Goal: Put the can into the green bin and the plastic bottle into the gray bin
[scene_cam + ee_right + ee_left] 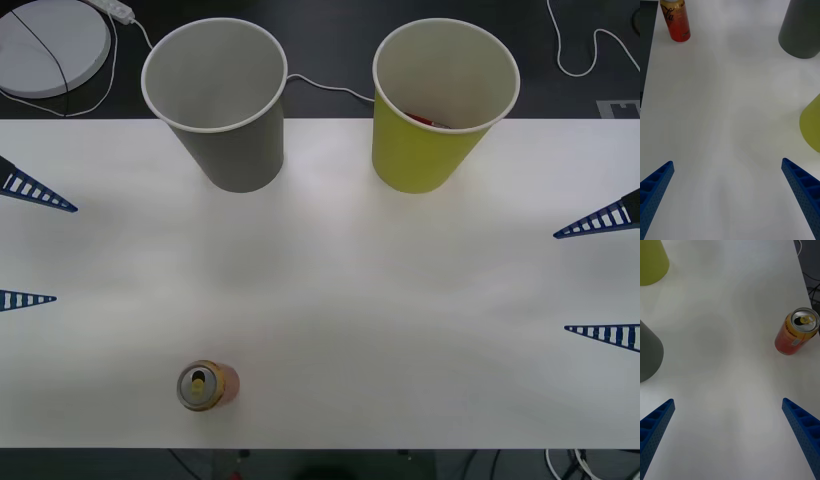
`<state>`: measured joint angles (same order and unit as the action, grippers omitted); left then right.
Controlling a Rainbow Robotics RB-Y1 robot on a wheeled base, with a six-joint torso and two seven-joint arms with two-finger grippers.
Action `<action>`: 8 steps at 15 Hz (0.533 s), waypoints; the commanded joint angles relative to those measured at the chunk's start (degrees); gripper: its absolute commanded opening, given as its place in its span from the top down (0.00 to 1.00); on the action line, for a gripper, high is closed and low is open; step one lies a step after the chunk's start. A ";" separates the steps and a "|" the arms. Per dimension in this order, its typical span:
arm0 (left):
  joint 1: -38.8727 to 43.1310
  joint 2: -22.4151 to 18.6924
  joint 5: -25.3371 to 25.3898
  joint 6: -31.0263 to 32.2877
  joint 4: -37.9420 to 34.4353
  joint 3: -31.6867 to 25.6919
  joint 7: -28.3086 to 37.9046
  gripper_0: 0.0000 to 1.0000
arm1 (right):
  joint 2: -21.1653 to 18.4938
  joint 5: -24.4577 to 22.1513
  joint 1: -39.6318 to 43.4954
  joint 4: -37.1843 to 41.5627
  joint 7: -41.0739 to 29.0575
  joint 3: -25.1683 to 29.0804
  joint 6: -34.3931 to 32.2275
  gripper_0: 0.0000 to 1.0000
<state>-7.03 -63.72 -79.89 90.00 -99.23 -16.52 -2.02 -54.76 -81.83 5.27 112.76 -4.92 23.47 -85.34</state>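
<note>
the can (207, 385) stands upright near the table's (400, 320) front edge, toward its left corner. gray bin (222, 100) and green bin (440, 105) sit side by side along the back edge. left gripper (30, 245) waits at the left edge, right gripper (605, 280) at the right edge, both with jaws wide apart, holding nothing.

A white table (400, 330) is seen; on it are stood the can (206, 385), the gray bin (225, 110) and the green bin (435, 110).

front: overhead, forward-down | wrists: low, facing inward | shared: can (207, 385)
</note>
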 commanded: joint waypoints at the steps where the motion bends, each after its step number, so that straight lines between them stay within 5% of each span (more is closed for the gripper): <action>1: 0.00 0.00 0.00 0.00 0.00 0.00 0.00 0.00 | 0.00 0.00 0.00 0.00 0.00 0.00 0.00 0.00; 8: -0.35 -1.49 -0.26 0.00 0.26 1.23 -0.35 0.00 | 0.00 0.00 0.00 0.00 0.00 0.00 0.00 0.00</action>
<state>-7.42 -65.08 -80.24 90.00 -98.97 -15.30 -2.31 -54.76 -81.83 5.27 112.76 -4.92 23.47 -85.34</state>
